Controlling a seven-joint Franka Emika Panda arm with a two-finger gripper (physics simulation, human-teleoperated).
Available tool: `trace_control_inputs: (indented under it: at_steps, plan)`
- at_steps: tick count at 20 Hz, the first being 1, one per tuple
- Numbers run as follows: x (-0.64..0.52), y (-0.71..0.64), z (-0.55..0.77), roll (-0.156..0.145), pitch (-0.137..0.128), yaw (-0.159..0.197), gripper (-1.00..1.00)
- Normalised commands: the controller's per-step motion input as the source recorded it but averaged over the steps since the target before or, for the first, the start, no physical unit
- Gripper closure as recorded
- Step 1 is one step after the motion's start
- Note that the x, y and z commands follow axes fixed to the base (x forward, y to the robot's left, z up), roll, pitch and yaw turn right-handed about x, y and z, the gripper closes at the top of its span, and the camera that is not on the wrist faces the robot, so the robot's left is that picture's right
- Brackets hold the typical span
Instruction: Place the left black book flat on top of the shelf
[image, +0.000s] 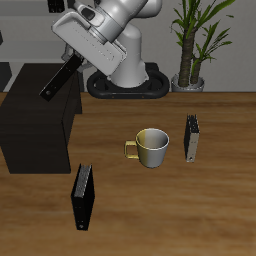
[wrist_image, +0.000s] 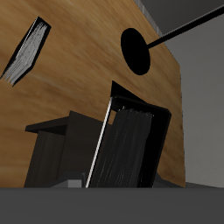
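i have the left black book (image: 57, 78) clamped in my gripper (image: 68, 62), jaws closed on it, tilted in the air above the shelf (image: 35, 135), so laying it flat and letting go is what's left.

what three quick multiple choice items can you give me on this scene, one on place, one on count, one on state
1. Where is the left black book?
A) lying on the floor
B) in the tool, tilted, over the shelf
C) inside a drawer

2. How many books stand on the table?
A) one
B) two
C) four

3. How does the mug stand?
A) upright
B) on its side
C) upside down

Key:
1 B, the tool is shut on it above the shelf.
2 B, the other black book and the grey book.
3 A, its open mouth faces up.
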Motion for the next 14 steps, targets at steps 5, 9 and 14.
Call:
trace_control_inputs:
  at_steps: [5,9,14]
  plan:
    - [0.04,-0.34,-0.26,-0.088,0.039,0.016,1.00]
    - [0.05,-0.36,-0.28,-0.113,0.041,0.013,1.00]
    - [0.03,-0.21,-0.21,-0.104,0.026,0.030,1.00]
